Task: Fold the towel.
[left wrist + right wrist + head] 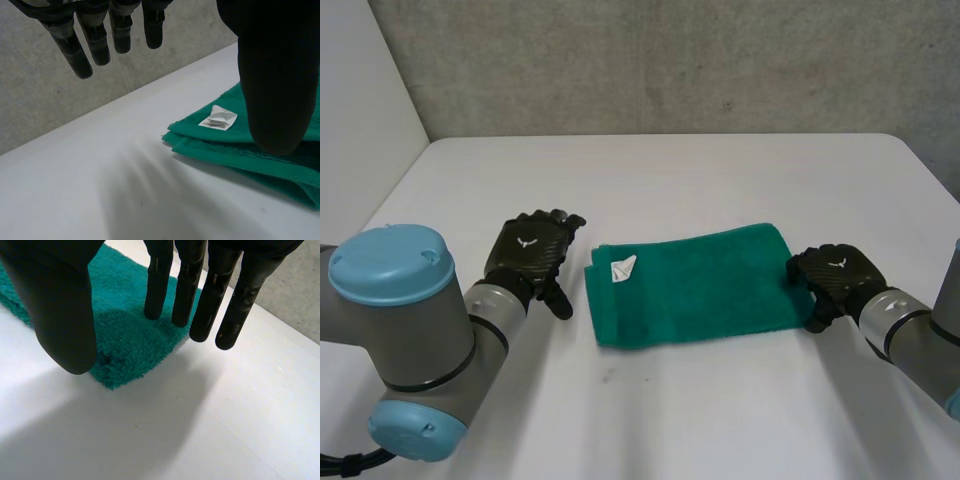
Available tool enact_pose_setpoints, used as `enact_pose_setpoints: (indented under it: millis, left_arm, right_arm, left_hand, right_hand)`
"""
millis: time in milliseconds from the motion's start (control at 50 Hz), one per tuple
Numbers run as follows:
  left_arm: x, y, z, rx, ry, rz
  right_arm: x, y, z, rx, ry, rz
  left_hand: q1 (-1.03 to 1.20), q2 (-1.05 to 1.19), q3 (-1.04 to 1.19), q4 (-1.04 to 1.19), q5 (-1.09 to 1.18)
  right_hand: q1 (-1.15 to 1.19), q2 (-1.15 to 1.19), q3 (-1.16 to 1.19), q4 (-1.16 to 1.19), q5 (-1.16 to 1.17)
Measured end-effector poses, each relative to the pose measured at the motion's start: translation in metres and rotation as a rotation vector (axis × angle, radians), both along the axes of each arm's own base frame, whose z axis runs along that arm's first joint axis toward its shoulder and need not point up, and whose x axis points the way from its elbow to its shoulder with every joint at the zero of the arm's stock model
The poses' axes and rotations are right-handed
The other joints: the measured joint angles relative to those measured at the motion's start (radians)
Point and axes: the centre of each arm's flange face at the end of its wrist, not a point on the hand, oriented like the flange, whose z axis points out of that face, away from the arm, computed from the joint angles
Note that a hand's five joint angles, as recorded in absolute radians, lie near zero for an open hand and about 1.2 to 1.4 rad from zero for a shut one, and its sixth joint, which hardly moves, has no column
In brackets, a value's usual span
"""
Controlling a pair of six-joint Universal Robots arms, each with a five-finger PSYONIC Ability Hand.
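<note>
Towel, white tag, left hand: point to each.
towel [710, 285], head view, middle of cloth.
white tag [218, 118], left wrist view, its centre.
left hand [527, 250], head view, back of hand.

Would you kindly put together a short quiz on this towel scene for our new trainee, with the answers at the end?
1. In a word, are the fingers of the left hand and the right hand open or shut?
2. The white label on the green towel lies at the end nearest: A) the left hand, B) the right hand, C) neither, it is mid-towel.
3. True or false: the towel hangs over the edge of the white table.
Key: 1 open, both holding nothing; 2 A; 3 false, it lies wholly on the table.
</note>
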Motion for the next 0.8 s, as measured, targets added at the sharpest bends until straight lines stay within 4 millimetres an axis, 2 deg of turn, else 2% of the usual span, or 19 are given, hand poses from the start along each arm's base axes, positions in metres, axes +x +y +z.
enact_pose_setpoints:
  millis: [60,100,140,160,180,420,440,480,520,580,640,700,760,780,800]
  left_arm:
    - [0.000,0.000,0.000,0.001,-0.001,-0.001]
    - [0.000,0.000,0.000,0.002,-0.001,-0.001]
    - [0.000,0.001,-0.001,0.002,-0.001,-0.001]
    - [0.000,0.001,-0.001,0.002,-0.001,-0.001]
    - [0.000,0.001,-0.001,0.002,-0.001,0.000]
    - [0.001,0.001,-0.001,0.005,-0.003,0.000]
    - [0.001,0.001,-0.002,0.007,-0.004,0.000]
    - [0.001,0.001,-0.003,0.009,-0.005,0.000]
    - [0.002,0.002,-0.003,0.011,-0.006,0.001]
    - [0.002,0.002,-0.003,0.011,-0.007,0.001]
    - [0.002,0.002,-0.003,0.011,-0.007,0.001]
    - [0.002,0.002,-0.003,0.009,-0.006,0.001]
    - [0.002,0.002,-0.001,0.006,-0.004,0.002]
    - [0.002,0.002,-0.001,0.006,-0.004,0.002]
    - [0.002,0.002,0.000,0.001,-0.002,0.001]
  right_arm:
    - [0.000,-0.002,-0.003,0.004,-0.003,0.000]
    - [0.000,-0.003,-0.005,0.005,-0.006,0.000]
    - [0.000,-0.006,-0.008,0.002,-0.012,-0.004]
    - [0.000,-0.006,-0.008,0.002,-0.012,-0.004]
    - [0.000,-0.008,-0.010,0.002,-0.019,-0.009]
    - [-0.021,-0.015,-0.012,0.032,-0.033,-0.098]
    - [-0.032,-0.017,-0.008,0.033,-0.020,-0.131]
    - [-0.036,-0.017,-0.006,0.030,-0.014,-0.142]
    - [-0.050,-0.019,0.004,0.009,0.013,-0.178]
    - [-0.061,-0.022,0.013,-0.016,0.041,-0.198]
    - [-0.062,-0.022,0.022,-0.045,0.058,-0.195]
    - [-0.048,-0.019,0.034,-0.084,0.055,-0.145]
    - [-0.018,-0.008,0.047,-0.127,0.027,-0.045]
    - [-0.018,-0.008,0.047,-0.127,0.027,-0.045]
    - [-0.004,-0.002,0.051,-0.140,0.010,0.003]
  left_hand:
    - [0.000,0.000,0.000,0.000,0.000]
    - [0.000,0.000,0.000,0.000,0.000]
    - [0.000,0.000,0.000,0.000,0.000]
    - [0.000,0.000,0.000,0.000,0.000]
    - [0.000,0.000,0.000,0.000,0.000]
    - [0.000,0.000,0.000,0.000,0.000]
    - [0.000,0.000,0.000,0.000,0.000]
    - [0.000,0.000,0.000,0.000,0.000]
    - [0.000,0.000,0.000,0.000,0.000]
    - [0.000,0.000,0.000,0.000,0.000]
    - [0.000,0.000,0.000,0.000,0.000]
    - [0.000,0.000,0.000,0.000,0.000]
    - [0.000,0.000,0.000,0.000,0.000]
    - [0.000,0.000,0.000,0.000,0.000]
    - [0.000,0.000,0.000,0.000,0.000]
  right_hand:
    - [0.000,0.000,0.000,0.000,0.000]
    - [0.132,0.158,0.139,0.136,0.130]
    - [0.339,0.434,0.413,0.413,0.402]
    - [0.339,0.434,0.413,0.413,0.402]
    - [0.395,0.530,0.520,0.521,0.502]
    - [0.403,0.542,0.541,0.549,0.525]
    - [0.403,0.542,0.541,0.549,0.525]
    - [0.404,0.542,0.541,0.549,0.525]
    - [0.410,0.542,0.541,0.549,0.525]
    - [0.412,0.542,0.541,0.549,0.525]
    - [0.412,0.542,0.541,0.549,0.525]
    - [0.416,0.542,0.541,0.549,0.535]
    - [0.420,0.542,0.543,0.549,0.539]
    - [0.420,0.542,0.543,0.549,0.539]
    - [0.419,0.542,0.543,0.549,0.539]
